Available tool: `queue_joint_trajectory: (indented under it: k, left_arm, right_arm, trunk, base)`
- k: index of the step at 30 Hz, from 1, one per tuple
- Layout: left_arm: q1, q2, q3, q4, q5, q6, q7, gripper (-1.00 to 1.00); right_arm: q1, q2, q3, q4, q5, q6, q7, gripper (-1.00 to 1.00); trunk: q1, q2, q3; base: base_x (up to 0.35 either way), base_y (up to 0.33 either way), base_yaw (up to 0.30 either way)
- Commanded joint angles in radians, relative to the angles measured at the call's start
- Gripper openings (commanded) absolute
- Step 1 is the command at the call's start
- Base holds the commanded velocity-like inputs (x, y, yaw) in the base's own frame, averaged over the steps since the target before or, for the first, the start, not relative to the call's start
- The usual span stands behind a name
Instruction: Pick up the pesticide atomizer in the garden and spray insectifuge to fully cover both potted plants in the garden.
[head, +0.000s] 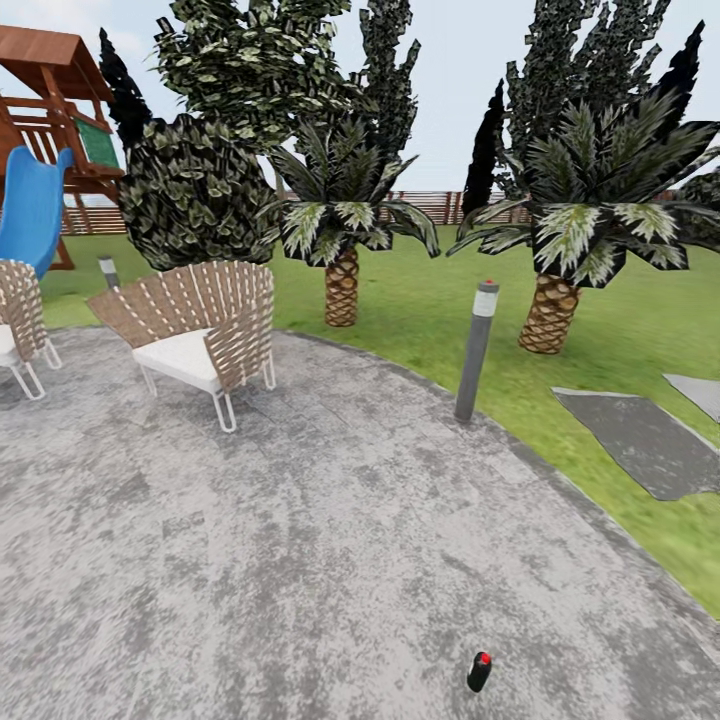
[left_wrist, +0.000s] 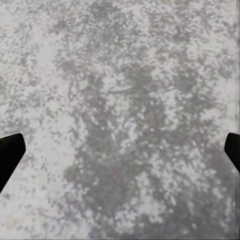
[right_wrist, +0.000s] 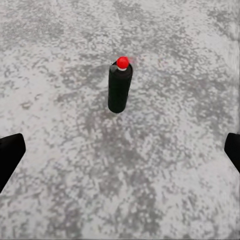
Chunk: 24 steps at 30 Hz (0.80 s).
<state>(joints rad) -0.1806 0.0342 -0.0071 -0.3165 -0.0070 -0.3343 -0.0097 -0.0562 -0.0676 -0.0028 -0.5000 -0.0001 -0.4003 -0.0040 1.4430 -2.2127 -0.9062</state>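
While the lawn (head: 420, 300) with its grey stepping stones (head: 640, 440) spreads to the right, a small dark bottle with a red cap (head: 480, 671) stands upright on the mottled grey paving (head: 330, 540) at the near edge of the head view, right of centre; whether this is the pesticide atomizer cannot be told, since its top is red and its body looks plain black. In the right wrist view the same bottle (right_wrist: 120, 86) stands ahead of the right gripper (right_wrist: 120, 152), in line with the gap between the fingers but well clear of them; the two dark fingertips (right_wrist: 9, 152) sit at opposite edges of that view, spread wide apart, gripping and touching nothing. The left gripper (left_wrist: 120, 152) is spread just as wide over bare paving (left_wrist: 125, 100), its fingertips (left_wrist: 9, 152) likewise closed on nothing. Further out in the head view, a grey bollard lamp (head: 476, 350) stands at the paving's edge, a woven chair with a white cushion (head: 200, 325) sits to the left, and two striped-leaf palms (head: 345, 235) rise from the grass before a brown slatted fence (head: 440, 205). A blue slide (head: 30, 215) on a wooden play frame shows at far left.
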Motion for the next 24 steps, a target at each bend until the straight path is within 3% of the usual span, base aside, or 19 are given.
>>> queue_joint_trajectory:
  k: [1,7,24]
  left_arm:
    - [0.000,0.001,-0.001,0.000,-0.001,-0.003,-0.001,1.00]
    - [0.000,0.001,-0.001,0.000,-0.001,-0.003,-0.001,1.00]
    - [0.000,0.001,-0.001,0.000,-0.001,-0.003,-0.001,1.00]
  right_arm:
    - [-0.001,0.000,0.000,0.001,0.000,-0.003,0.000,1.00]
    - [-0.001,0.000,0.000,0.001,0.000,-0.003,0.001,1.00]
    - [-0.001,0.000,0.000,0.001,0.000,-0.003,0.001,1.00]
  trunk:
    - [0.000,0.000,-0.001]
    - [0.000,0.000,-0.001]
    - [0.000,0.000,-0.001]
  base:
    - [0.000,-0.272,0.000]
    - [0.000,-0.272,-0.157]
    - [0.000,-0.272,-0.256]
